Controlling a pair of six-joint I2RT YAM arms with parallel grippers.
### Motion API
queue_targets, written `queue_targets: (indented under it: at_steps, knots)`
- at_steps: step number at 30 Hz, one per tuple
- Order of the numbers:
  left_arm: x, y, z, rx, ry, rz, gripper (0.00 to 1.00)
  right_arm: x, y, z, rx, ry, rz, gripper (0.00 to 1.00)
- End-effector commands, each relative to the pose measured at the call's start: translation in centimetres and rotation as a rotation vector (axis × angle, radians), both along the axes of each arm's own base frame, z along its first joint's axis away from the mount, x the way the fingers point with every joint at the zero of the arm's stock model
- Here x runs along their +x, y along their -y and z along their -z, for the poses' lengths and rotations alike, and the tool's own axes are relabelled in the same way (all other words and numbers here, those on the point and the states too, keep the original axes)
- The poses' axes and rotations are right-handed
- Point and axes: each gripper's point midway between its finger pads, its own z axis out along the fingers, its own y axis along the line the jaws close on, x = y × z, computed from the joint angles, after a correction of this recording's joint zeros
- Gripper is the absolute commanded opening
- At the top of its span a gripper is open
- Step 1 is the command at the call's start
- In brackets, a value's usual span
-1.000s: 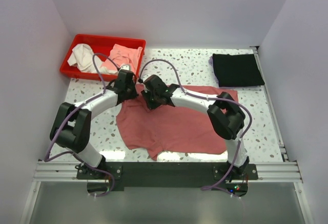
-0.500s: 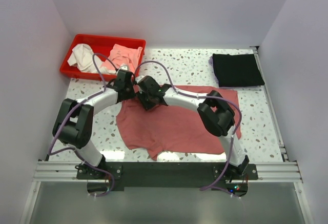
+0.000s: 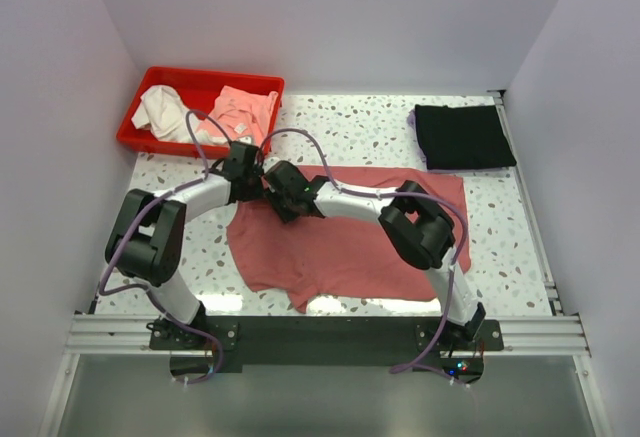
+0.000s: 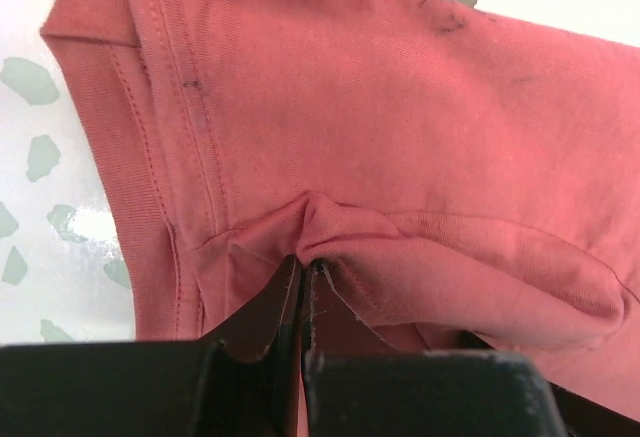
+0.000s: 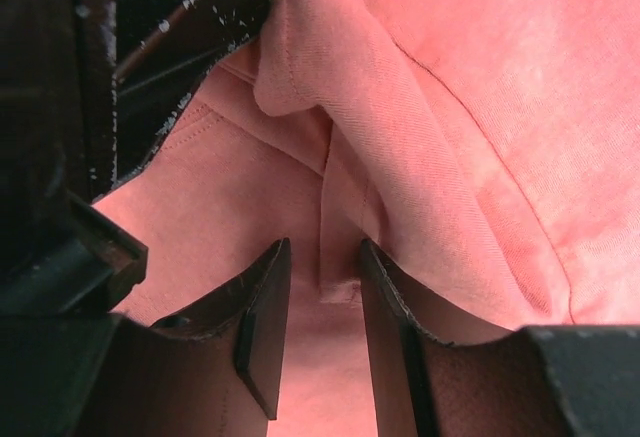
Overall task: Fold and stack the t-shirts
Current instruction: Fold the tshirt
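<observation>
The dusty rose-red t-shirt (image 3: pixel 345 247) lies spread across the middle of the table. My left gripper (image 3: pixel 252 177) is at the shirt's back left corner. In the left wrist view the gripper (image 4: pixel 305 262) is shut on a raised pinch of the rose-red cloth (image 4: pixel 400 107). My right gripper (image 3: pixel 278 195) sits right beside it. In the right wrist view its fingers (image 5: pixel 325 247) stand open astride a hemmed fold of the same shirt (image 5: pixel 500 107), not pressing it. The left gripper's fingers (image 5: pixel 190 27) show at the upper left of that view. The black t-shirt (image 3: pixel 462 135) lies folded at the back right.
A red bin (image 3: pixel 160 79) at the back left holds a white cloth (image 3: pixel 165 112) and a pink cloth (image 3: pixel 243 107). Both arms arch over the shirt's left half and meet near its back edge. White walls close in the table on three sides.
The right gripper has moved lower, still right beside the left gripper. The left gripper has moved slightly lower, still shut on the shirt.
</observation>
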Motion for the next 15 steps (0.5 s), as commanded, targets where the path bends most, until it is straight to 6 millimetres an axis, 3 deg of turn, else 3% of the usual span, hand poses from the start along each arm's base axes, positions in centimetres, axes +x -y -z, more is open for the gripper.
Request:
queue_targets:
  at_steps: [1,12,15]
  knots:
    - [2.2,0.9,-2.2,-0.086,0.092,0.03,0.01,-1.1,3.8,2.1,-0.139,-0.031,0.021,0.37]
    - [2.4,-0.3,-2.3,-0.086,0.087,-0.001,0.0,-1.6,5.9,1.7,-0.19,-0.008,0.031,0.37]
    - [2.4,-0.3,-2.3,-0.087,0.087,-0.003,0.0,-1.4,5.8,1.3,-0.178,0.006,0.042,0.32]
